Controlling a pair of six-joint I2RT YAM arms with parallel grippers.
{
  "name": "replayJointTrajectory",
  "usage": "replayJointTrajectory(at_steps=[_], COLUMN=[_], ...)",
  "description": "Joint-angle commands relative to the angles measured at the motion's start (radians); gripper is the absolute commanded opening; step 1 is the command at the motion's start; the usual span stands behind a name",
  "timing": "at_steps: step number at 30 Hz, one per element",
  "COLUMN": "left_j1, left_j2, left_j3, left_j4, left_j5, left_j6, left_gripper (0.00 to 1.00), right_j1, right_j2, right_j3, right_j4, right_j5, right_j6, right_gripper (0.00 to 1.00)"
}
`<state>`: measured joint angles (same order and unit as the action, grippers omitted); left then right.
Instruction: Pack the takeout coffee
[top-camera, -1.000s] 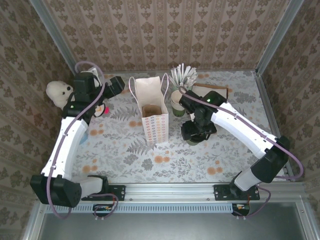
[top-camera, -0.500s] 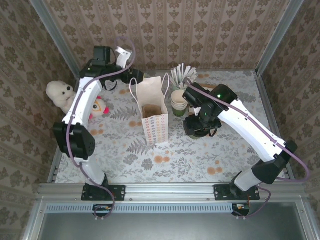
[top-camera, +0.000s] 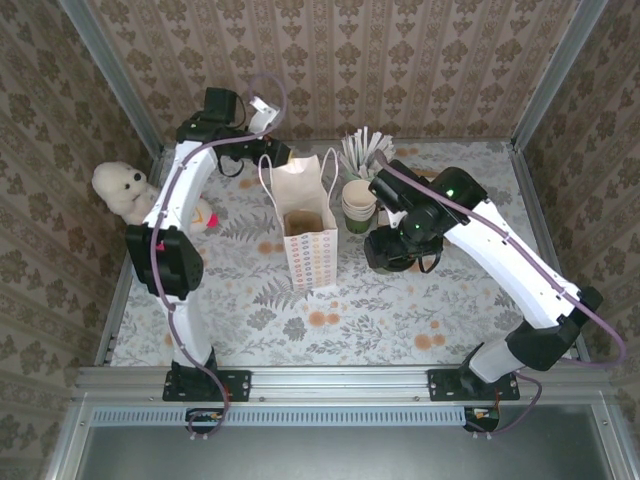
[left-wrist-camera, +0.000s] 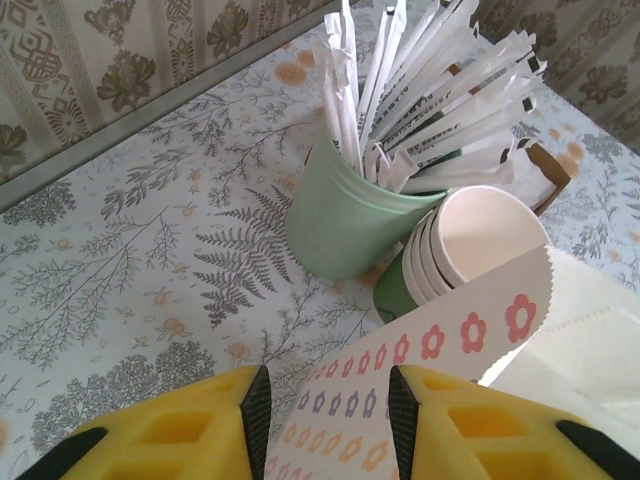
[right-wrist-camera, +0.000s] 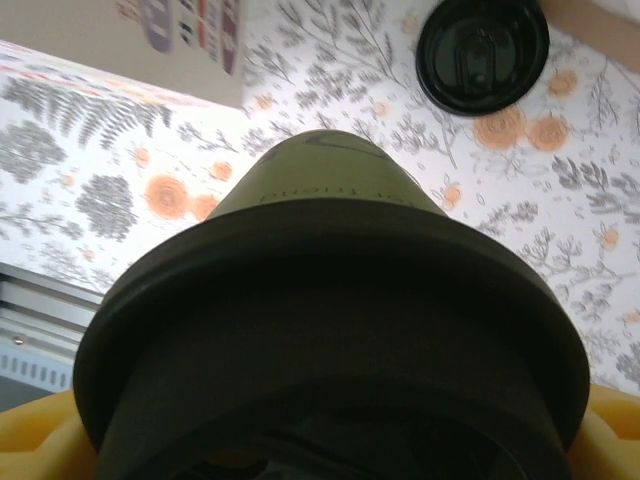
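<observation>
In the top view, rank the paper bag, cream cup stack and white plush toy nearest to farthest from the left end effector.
1. Paper bag, its rim close to the left end effector.
2. Cream cup stack, just right of the bag.
3. White plush toy, far off to the left.

Lidded olive-green cup (right-wrist-camera: 322, 185) close up — loose black lid (right-wrist-camera: 482, 52) beyond it

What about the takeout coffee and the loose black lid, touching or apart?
Apart. The right wrist view shows flowered tablecloth between the takeout coffee and the loose black lid.
</observation>
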<state>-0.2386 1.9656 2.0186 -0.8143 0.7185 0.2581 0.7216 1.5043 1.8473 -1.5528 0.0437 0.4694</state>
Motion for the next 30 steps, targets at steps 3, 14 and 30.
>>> replayJointTrajectory(at_steps=[3, 14, 30], left_j1=[-0.033, -0.148, -0.151], left_j2=[-0.108, -0.251, -0.236], left_j3=[-0.109, -0.233, -0.198], left_j4=[0.067, 0.073, -0.04], left_j5=[-0.056, -0.338, -0.446], left_j6=[-0.161, -0.427, -0.478], left_gripper=[0.39, 0.41, 0.45], right_j1=[0.034, 0.114, 0.166], right_j2=[0.011, 0.107, 0.267], right_j3=[0.135, 0.414, 0.61], right_j4=[-0.048, -0.072, 0.023], right_j5=[-0.051, -0.137, -0.116], right_j6=[-0.023, -0.099, 0.048], right_gripper=[0.55, 0.53, 0.5])
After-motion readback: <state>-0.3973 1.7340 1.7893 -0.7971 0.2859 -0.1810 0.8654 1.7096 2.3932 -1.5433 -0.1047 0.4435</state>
